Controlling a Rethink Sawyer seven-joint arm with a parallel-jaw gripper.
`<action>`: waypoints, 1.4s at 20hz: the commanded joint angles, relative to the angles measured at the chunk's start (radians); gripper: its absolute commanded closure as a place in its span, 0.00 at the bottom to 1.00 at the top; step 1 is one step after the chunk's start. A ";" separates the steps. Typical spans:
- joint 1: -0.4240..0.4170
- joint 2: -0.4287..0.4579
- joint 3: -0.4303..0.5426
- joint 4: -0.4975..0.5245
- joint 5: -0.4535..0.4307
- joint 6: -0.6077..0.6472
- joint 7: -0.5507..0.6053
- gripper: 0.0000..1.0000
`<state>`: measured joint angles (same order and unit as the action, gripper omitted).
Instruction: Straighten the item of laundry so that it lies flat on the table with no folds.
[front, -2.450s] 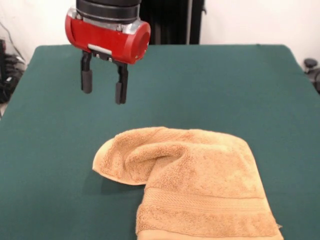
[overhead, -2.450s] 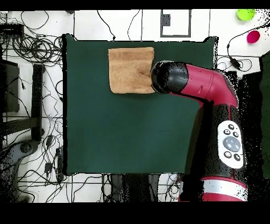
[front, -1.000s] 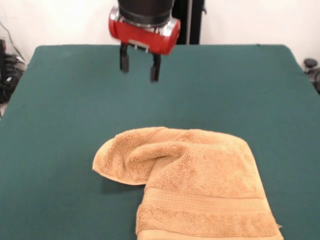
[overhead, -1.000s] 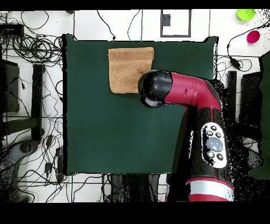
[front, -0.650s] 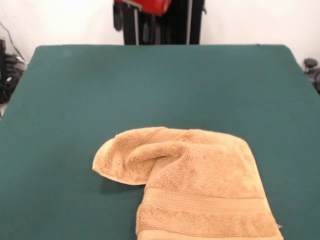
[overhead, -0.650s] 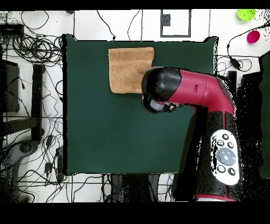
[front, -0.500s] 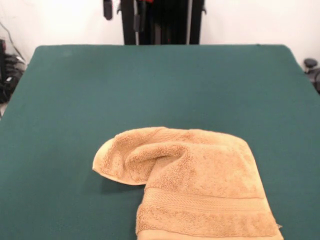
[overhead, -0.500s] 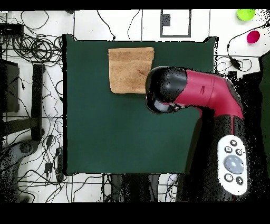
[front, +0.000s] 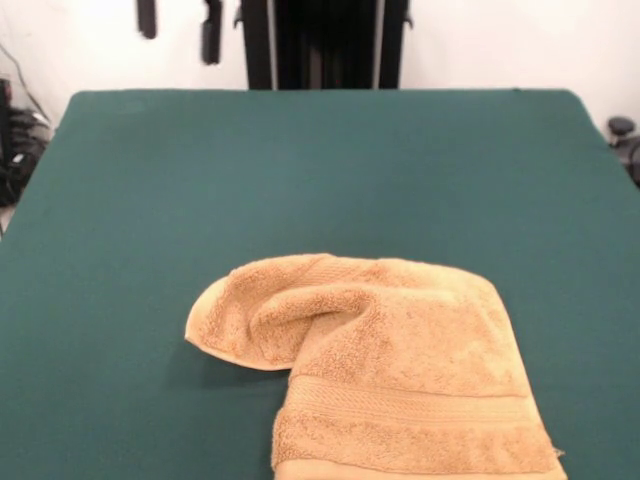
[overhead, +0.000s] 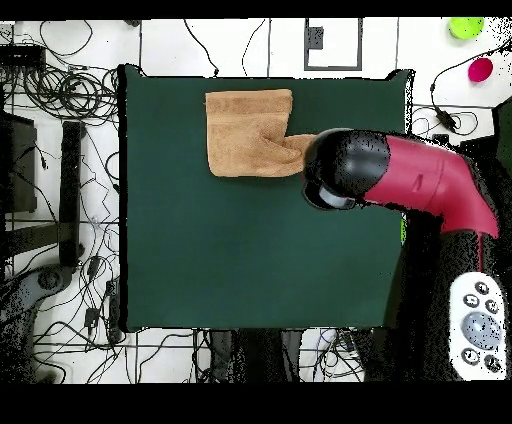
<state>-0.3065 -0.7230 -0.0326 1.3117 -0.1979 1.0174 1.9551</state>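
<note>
The tan-orange item of laundry (front: 390, 370) lies near the front edge of the dark green table (front: 300, 160). It is folded over on itself, with its left corner curled into a rounded lump and a woven band across its near part. In the overhead view the item of laundry (overhead: 245, 130) sits near the table's (overhead: 230, 250) top edge, and a flap of it reaches toward the red arm's black head (overhead: 345, 168). My gripper (front: 178, 25) shows only as two dark fingertips at the top edge, high above the table. It is open and empty, well away from the item of laundry.
Tangled cables (overhead: 60, 100) lie on the floor beside the table's left side in the overhead view. A green object (overhead: 462, 27) and a pink object (overhead: 481, 69) sit off the table at the top right. The red arm (overhead: 440, 190) overhangs the table's right edge.
My gripper has risen and drawn back from over the table to the picture's top edge, staying open. In the overhead view the arm's head swung right. The item of laundry has not moved.
</note>
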 joint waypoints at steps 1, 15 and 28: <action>-0.007 0.109 0.138 0.061 -0.002 -0.143 -0.049 0.00; 0.011 0.132 0.113 0.051 -0.037 -0.156 -0.057 0.00; 0.030 0.174 0.081 0.094 -0.019 -0.232 0.070 0.00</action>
<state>-0.3262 -0.6564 -0.0323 1.3079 -0.2074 0.8687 1.9551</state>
